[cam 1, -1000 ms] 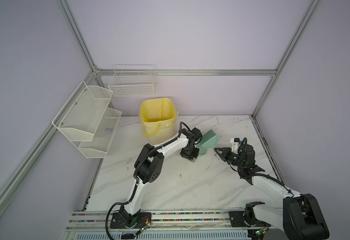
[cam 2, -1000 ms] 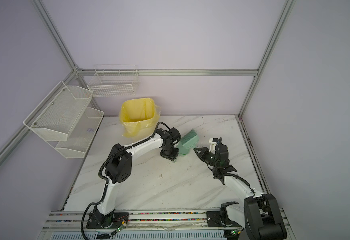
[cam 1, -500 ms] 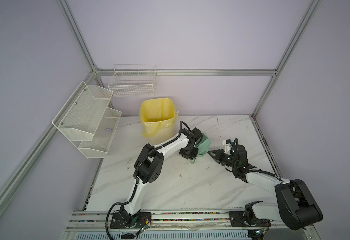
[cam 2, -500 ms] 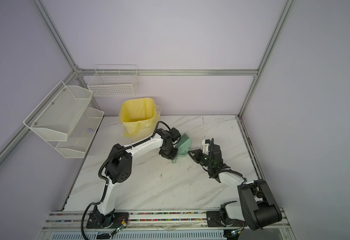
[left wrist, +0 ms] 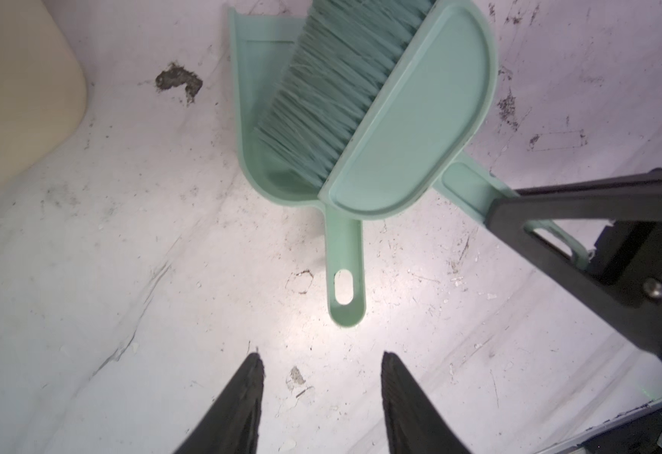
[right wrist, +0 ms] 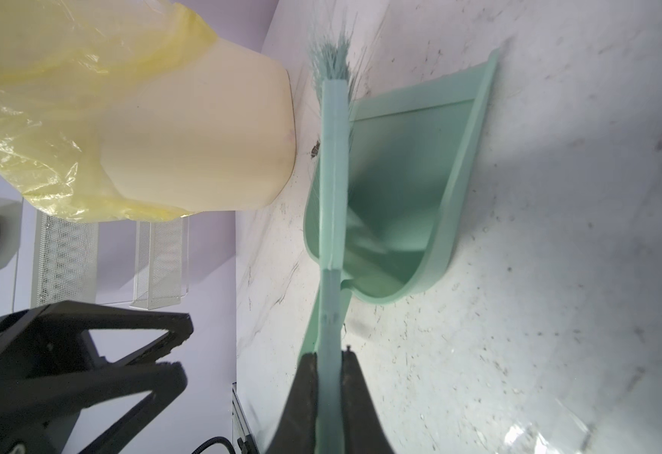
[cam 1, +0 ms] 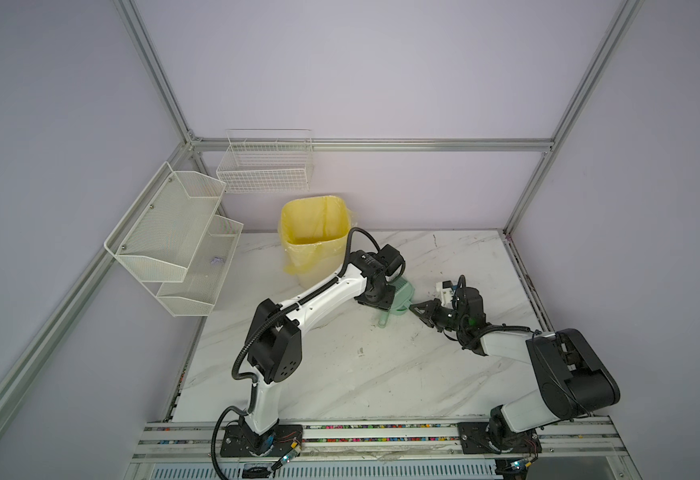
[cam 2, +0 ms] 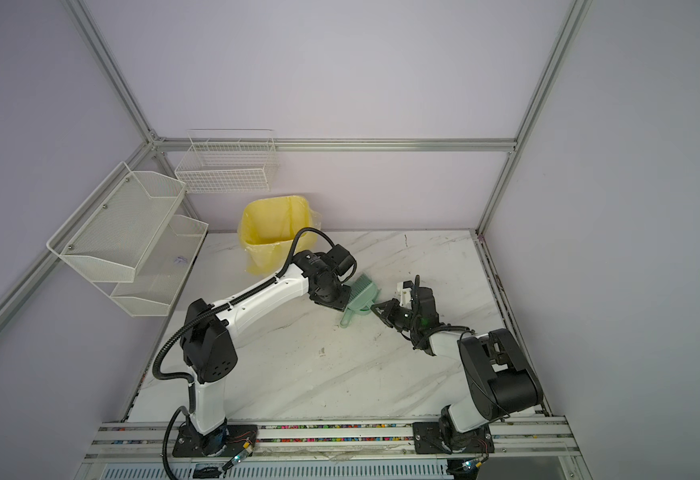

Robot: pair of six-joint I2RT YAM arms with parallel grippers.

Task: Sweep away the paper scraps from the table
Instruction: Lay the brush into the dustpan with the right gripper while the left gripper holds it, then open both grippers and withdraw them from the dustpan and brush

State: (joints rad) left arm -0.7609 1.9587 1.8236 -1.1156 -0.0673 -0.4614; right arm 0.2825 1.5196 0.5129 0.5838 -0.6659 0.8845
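The left fingers (left wrist: 248, 389) stand apart over the bare desk (left wrist: 124, 275), holding nothing; the dustpan (left wrist: 343, 243) handle lies just ahead. The right fingers (right wrist: 308, 389) are clenched on the brush (right wrist: 331, 196), bristles inside the dustpan. Tugging the brush could shove the loose dustpan against the bin (cam 1: 319, 272). No paper scraps show on the desk; 1 lilac speck on the shelf (cam 1: 202, 274) is too small to identify.

Your left gripper (left wrist: 321, 361) is cut off at the frame edge in its wrist view, and in both top views its own wrist hides it. The brush (left wrist: 400, 129) bristles and the bin (left wrist: 14, 98) run out of frame there too. That wrist half hides the dustpan (cam 1: 402, 309). The lilac speck (cam 1: 216, 260) in the mesh shelf (cam 1: 190, 291) is too small to tell.
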